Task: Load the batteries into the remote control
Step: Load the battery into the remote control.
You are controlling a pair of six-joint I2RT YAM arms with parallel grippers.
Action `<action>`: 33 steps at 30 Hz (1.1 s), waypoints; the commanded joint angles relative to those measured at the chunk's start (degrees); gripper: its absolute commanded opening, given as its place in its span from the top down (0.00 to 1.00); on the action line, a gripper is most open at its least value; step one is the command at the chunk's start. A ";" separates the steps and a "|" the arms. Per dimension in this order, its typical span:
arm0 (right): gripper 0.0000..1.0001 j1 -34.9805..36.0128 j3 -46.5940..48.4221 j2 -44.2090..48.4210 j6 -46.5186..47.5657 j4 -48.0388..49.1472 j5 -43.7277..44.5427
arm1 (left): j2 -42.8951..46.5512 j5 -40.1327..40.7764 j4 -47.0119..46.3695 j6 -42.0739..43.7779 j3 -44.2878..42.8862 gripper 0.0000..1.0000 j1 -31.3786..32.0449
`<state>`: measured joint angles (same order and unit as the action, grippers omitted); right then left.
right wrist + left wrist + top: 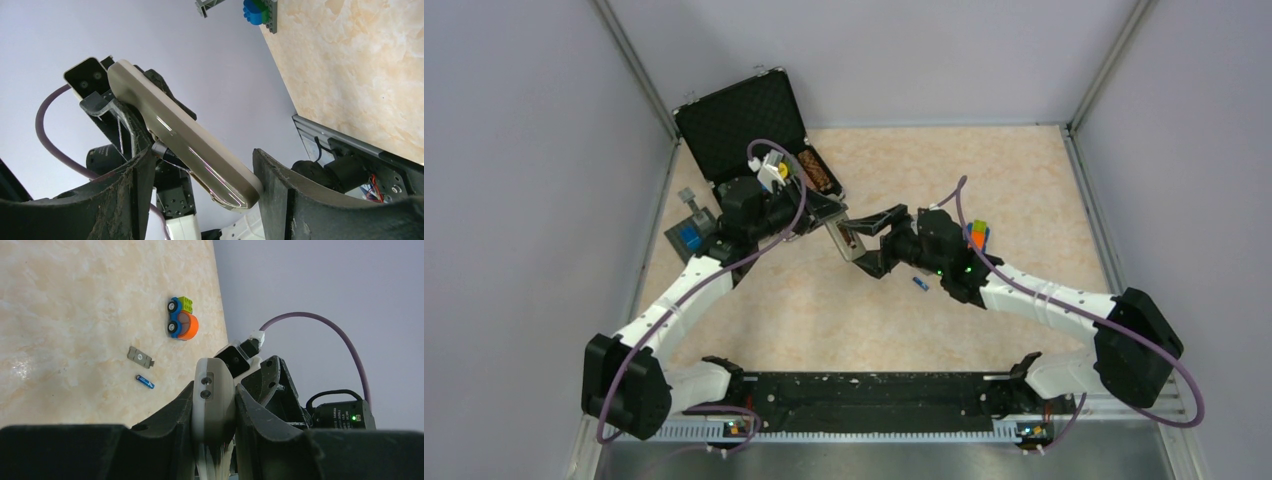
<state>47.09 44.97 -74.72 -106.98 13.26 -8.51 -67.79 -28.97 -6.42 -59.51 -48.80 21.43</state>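
From above: holding the remote control (844, 238) aloft, clamped narrowly in the left gripper (829, 222), with the right gripper (861, 243) spread around its other end; blue battery (919, 283) lying on the table (824, 320) nearby. Through the left wrist: tight pinch on the remote's edge, blue battery near a loose grey cover (140, 356); through the right wrist: jaws wide, straddling the remote, no clear pinch. Probably mid-loading; next calls for fetching the blue battery and seating it squarely.

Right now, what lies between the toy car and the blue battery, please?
In the left wrist view, a small grey plate lies between toy car and blue battery.
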 commanded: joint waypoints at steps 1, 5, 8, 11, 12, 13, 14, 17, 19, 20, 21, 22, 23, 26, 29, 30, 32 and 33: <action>0.63 -0.53 0.16 0.38 0.48 1.59 -0.95 | 0.29 -1.03 -0.74 -5.24 -3.58 1.00 -0.06; 0.62 -0.53 0.42 0.14 0.76 0.63 -1.63 | 0.62 -2.54 -4.61 -9.11 -3.10 1.00 -0.05; 0.61 -0.57 0.55 -0.14 0.82 0.27 -2.08 | 1.05 -3.66 -6.94 -10.54 -3.25 1.00 0.00; 0.60 -0.59 0.96 -0.67 1.37 0.00 -2.49 | 1.17 -4.85 -8.55 -11.26 -3.35 1.00 -0.04; 0.59 -0.59 1.19 -0.88 1.48 -0.26 -2.70 | 1.16 -5.20 -9.17 -11.45 -3.34 1.00 0.01; 0.58 -0.54 1.29 -1.11 1.79 -0.26 -2.78 | 1.12 -5.77 -9.66 -11.70 -3.25 1.00 0.01; 0.56 -0.51 1.48 -1.27 2.00 -0.29 -2.96 | 1.15 -6.11 -10.27 -11.89 -3.19 1.00 -0.04; 0.51 -0.52 2.16 -1.75 2.85 -1.22 -3.33 | 1.49 -6.67 -11.99 -12.29 -2.67 1.00 -0.03; 0.49 -0.59 2.25 -1.72 2.90 -1.96 -3.41 | 1.75 -6.88 -12.65 -12.58 -2.39 1.00 -0.06; 0.49 -0.56 1.97 -1.60 2.68 -1.69 -3.16 | 1.92 -6.82 -12.92 -12.76 -2.23 1.00 -0.02; 0.49 -0.52 1.74 -1.38 2.65 -1.62 -2.97 | 2.15 -6.69 -13.01 -12.92 -2.15 1.00 -0.01; 0.49 -0.51 1.56 -1.13 2.61 -1.73 -2.73 | 2.41 -6.52 -13.05 -12.99 -1.98 1.00 0.00; 0.49 -0.55 1.39 -0.94 2.64 -1.71 -2.58 | 2.72 -6.14 -13.04 -13.00 -1.89 1.00 -0.02; 0.49 -0.50 0.97 -0.50 2.81 -2.08 -2.56 | 3.34 -4.87 -12.21 -12.80 -1.92 1.00 -0.07; 0.49 -0.51 0.37 0.02 3.23 -2.57 -2.67 | 3.84 -3.69 -11.95 -13.16 -1.92 1.00 -0.02; 0.48 -0.59 0.24 0.19 3.45 -2.96 -2.57 | 3.93 -3.24 -11.92 -13.32 -1.92 1.00 0.01; 0.42 -0.57 -0.15 0.91 4.09 -3.39 -2.16 | 4.15 -2.29 -11.90 -13.69 -1.81 1.00 -0.06; 0.37 -0.59 -0.27 1.30 4.78 -3.45 -1.68 | 4.18 -2.16 -11.80 -13.71 -1.91 1.00 -0.01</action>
<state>46.68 46.19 -74.39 -105.16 16.47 -10.35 -67.24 -32.12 -9.39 -71.00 -49.08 21.12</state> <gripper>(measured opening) 0.556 0.330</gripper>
